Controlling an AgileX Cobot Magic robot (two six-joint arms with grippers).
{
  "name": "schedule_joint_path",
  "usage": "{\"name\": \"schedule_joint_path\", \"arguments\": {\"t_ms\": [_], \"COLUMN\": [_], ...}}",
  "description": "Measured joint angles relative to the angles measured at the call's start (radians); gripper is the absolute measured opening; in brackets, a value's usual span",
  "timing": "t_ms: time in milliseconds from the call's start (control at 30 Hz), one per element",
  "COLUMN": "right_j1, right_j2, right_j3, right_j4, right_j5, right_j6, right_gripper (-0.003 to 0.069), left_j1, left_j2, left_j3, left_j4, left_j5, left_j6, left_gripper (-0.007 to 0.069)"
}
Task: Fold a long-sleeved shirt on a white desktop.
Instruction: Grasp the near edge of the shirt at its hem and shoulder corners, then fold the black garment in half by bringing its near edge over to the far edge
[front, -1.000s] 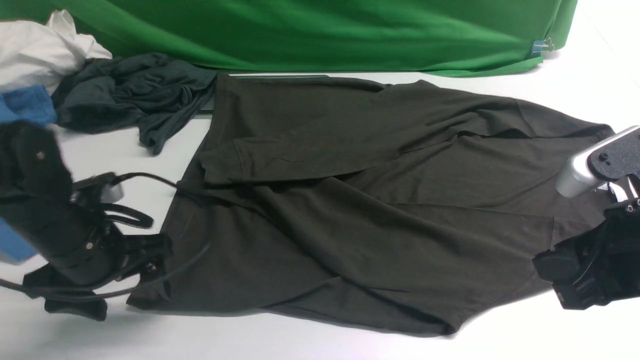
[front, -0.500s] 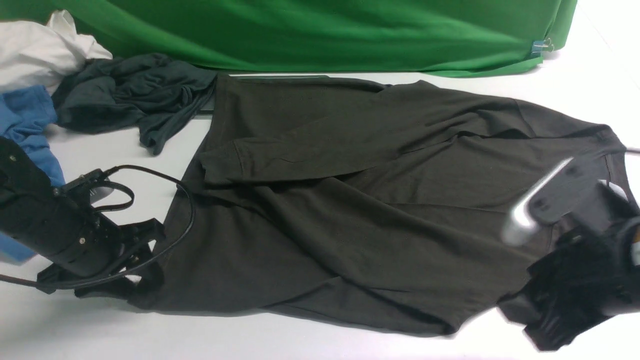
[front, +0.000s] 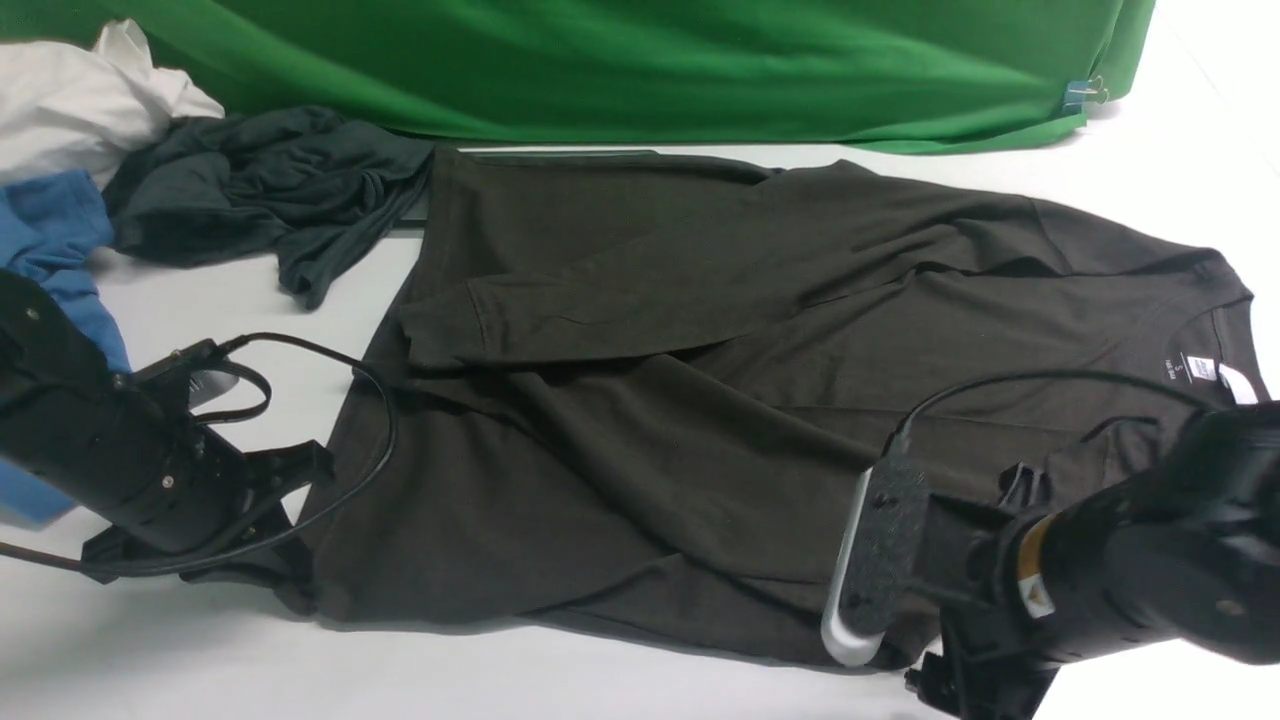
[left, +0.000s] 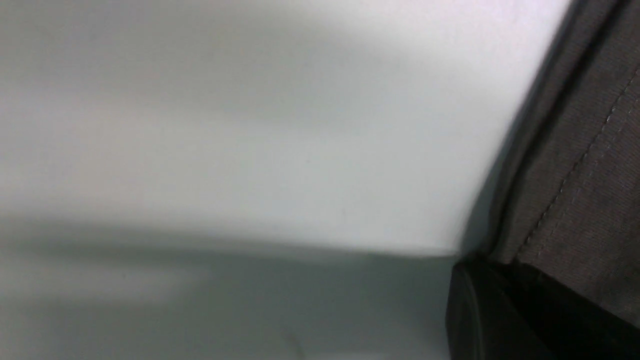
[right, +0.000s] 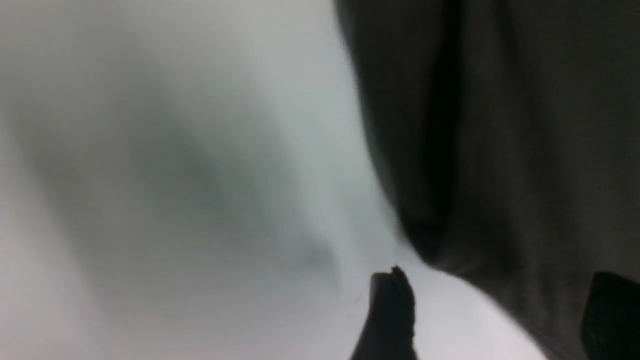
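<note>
Though blurred close up, left gripper (front: 285, 562): shut tight on the hem corner of the long-sleeved shirt (front: 700, 400), at its 8 o'clock.
Long-sleeved shirt: spread across the middle of the white desktop (front: 560, 680), hem toward 9 o'clock, collar toward 3 o'clock, one sleeve laid across the body.
Right gripper (right: 497, 300): jaws apart, nothing held, low over the near edge at about 5 o'clock.
Likely step in hand: securing both near corners before carrying the near edge over toward 12 o'clock.
Doing it well: sink the right gripper well past the cloth edge before closing; lift both ends together and level; watch for grabbing one layer only.
Left wrist view alone: hem stitching (left: 575, 170) right beside the shut gripper.
Right wrist view alone: shirt's edge inside the open gap, hidden in the front view.
Front view alone: whole layout, collar tags (front: 1205, 368) included.
</note>
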Motion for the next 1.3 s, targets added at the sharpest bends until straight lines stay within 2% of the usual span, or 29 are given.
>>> {"name": "schedule_joint_path", "arguments": {"t_ms": [133, 233, 400, 433, 500, 700, 867, 1133, 1300], "right_j1": [0.000, 0.002, 0.007, 0.007, 0.007, 0.007, 0.007, 0.007, 0.007], "right_j2": [0.079, 0.107, 0.114, 0.113, 0.106, 0.018, -0.142, -0.276, -0.283], "right_j3": [0.000, -0.010, -0.012, -0.012, -0.012, -0.009, -0.008, -0.006, -0.001], "right_j4": [-0.021, -0.026, -0.026, -0.027, -0.029, -0.026, 0.009, 0.195, 0.241], "right_j5": [-0.074, -0.119, -0.106, -0.098, -0.077, 0.027, 0.141, 0.243, 0.295], "right_j6": [-0.003, -0.002, 0.030, 0.037, 0.045, 0.052, 0.077, 0.086, 0.085], "right_gripper": [0.0472, 0.0416, 0.0128, 0.0085, 0.0055, 0.0048, 0.0048, 0.0049, 0.0055], "left_j1": [0.000, 0.000, 0.000, 0.000, 0.000, 0.000, 0.000, 0.000, 0.000], "left_j2": [-0.008, -0.021, -0.057, -0.069, -0.096, -0.188, -0.325, -0.541, -0.627], "left_j3": [-0.006, -0.006, -0.006, -0.006, -0.006, -0.006, 0.010, 0.166, 0.225], "left_j4": [0.000, 0.001, 0.011, 0.014, 0.022, 0.042, 0.126, 0.165, 0.167], "left_j5": [-0.001, 0.000, 0.000, 0.000, 0.001, 0.036, 0.091, 0.120, 0.117], "left_j6": [0.000, 0.000, 0.000, 0.000, 0.000, -0.004, -0.072, -0.116, -0.120], "left_gripper": [0.0028, 0.0028, 0.0028, 0.0028, 0.0028, 0.0025, 0.0023, 0.0022, 0.0022]}}
